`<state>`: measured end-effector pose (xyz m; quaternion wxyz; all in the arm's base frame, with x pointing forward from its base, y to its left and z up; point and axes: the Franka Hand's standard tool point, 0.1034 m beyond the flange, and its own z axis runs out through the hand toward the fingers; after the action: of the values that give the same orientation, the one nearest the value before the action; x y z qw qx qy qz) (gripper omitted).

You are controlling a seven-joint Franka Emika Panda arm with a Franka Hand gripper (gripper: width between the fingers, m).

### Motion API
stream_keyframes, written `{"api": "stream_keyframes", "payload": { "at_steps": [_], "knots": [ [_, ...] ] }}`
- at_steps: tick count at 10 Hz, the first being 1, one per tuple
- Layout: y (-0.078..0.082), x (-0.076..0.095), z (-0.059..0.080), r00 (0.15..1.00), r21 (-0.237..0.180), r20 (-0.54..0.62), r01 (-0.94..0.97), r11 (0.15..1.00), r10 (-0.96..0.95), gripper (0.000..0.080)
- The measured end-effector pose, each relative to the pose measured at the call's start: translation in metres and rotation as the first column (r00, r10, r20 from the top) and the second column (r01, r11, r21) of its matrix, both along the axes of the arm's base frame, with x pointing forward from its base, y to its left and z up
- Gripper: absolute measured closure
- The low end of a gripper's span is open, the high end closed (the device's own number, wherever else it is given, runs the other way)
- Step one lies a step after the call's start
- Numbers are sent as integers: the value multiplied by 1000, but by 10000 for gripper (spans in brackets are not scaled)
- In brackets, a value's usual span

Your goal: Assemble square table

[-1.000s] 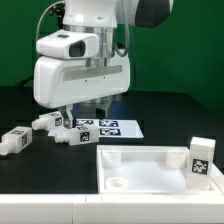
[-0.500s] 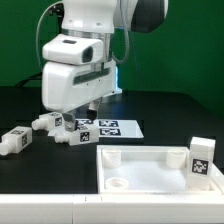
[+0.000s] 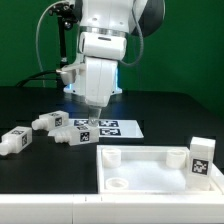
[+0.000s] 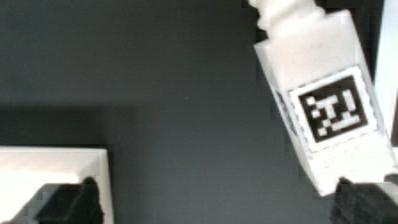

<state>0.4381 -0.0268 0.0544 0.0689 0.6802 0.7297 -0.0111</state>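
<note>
**Ext. view:** arm hangs over the black table [image 3: 170, 110]. Gripper [image 3: 91, 118] sits low above the marker board [image 3: 115, 128], at the board's end on the exterior view's left. Fingers mostly hidden by the wrist body from here.
- Panel [image 3: 150, 172] lies flat at front, toward the exterior view's right, rim up. One round socket shows in its near-left corner.
- Standing leg [image 3: 202, 160] is upright at the panel's near-right corner, tag facing cam. Can't tell if it's seated in a socket.
- Three more legs lie on the table to the exterior view's left: far leg [image 3: 12, 140], middle leg [image 3: 47, 122], and near leg [image 3: 72, 135] just beside the board's edge, close to the gripper.

**Wrist view:** fingertips [image 4: 63, 205] spread wide w/ only bare dark table between them; nothing held.
- Tagged leg [image 4: 326, 100] lies lengthwise, tag up, one end close to a fingertip. Contact can't be told.
- White flat corner [image 4: 45, 165] shows near the other fingertip; can't tell what it is.
</note>
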Motion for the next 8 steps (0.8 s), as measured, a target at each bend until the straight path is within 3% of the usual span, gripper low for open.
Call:
{"api": "stream_keyframes", "payload": {
  "at_steps": [2,4,8],
  "knots": [
    [-4,-15,-7,999,-11,-41,-24,1000,24,151],
    [-4,-38,-26,996,-19,-86,24,1000,-25,151],
    [-21,-47,-44,992,-35,-117,49,998,-53,151]
  ]
}}
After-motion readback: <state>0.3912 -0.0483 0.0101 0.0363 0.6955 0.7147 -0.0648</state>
